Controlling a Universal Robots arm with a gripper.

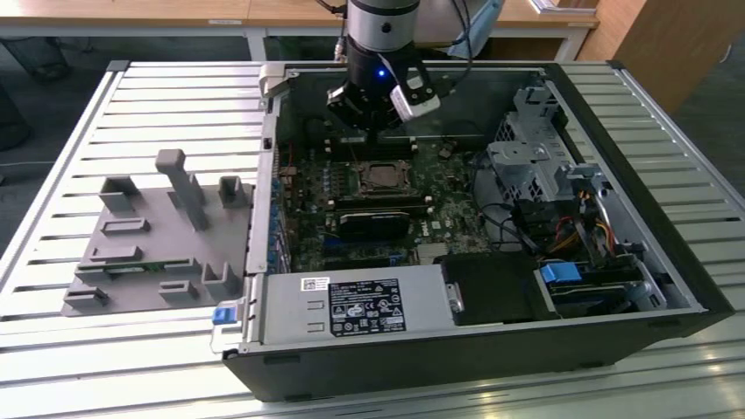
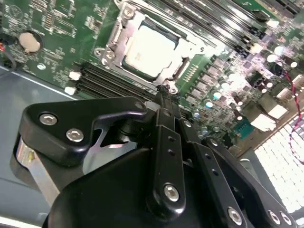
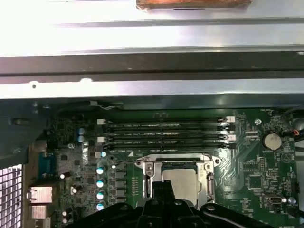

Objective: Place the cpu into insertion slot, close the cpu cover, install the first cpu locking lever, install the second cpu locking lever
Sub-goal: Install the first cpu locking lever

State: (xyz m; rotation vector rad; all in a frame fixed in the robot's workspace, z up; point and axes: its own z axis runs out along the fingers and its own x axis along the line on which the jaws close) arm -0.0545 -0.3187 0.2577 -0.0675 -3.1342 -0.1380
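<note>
The cpu [image 2: 147, 50] lies flat in the insertion slot [image 1: 379, 178] on the green motherboard, its pale metal top showing. The silvery cpu cover [image 3: 148, 170] lies down over it, framing the chip. A thin wire lever [image 3: 124, 164] runs along one side of the socket. My gripper [image 2: 164, 92] hangs inside the open case just beyond the socket's far edge in the exterior view [image 1: 370, 135]. Its black fingertips [image 3: 161, 189] are pressed together at the socket's rim. I cannot tell whether they pinch a lever.
A grey power supply box [image 1: 349, 305] fills the case's near side, and a long black module [image 1: 375, 223] lies between it and the socket. Memory slots [image 3: 164, 133] run beside the socket. A drive cage [image 1: 536, 157] and cables stand at the exterior view's right. A grey fixture block [image 1: 152, 236] sits on the slatted table.
</note>
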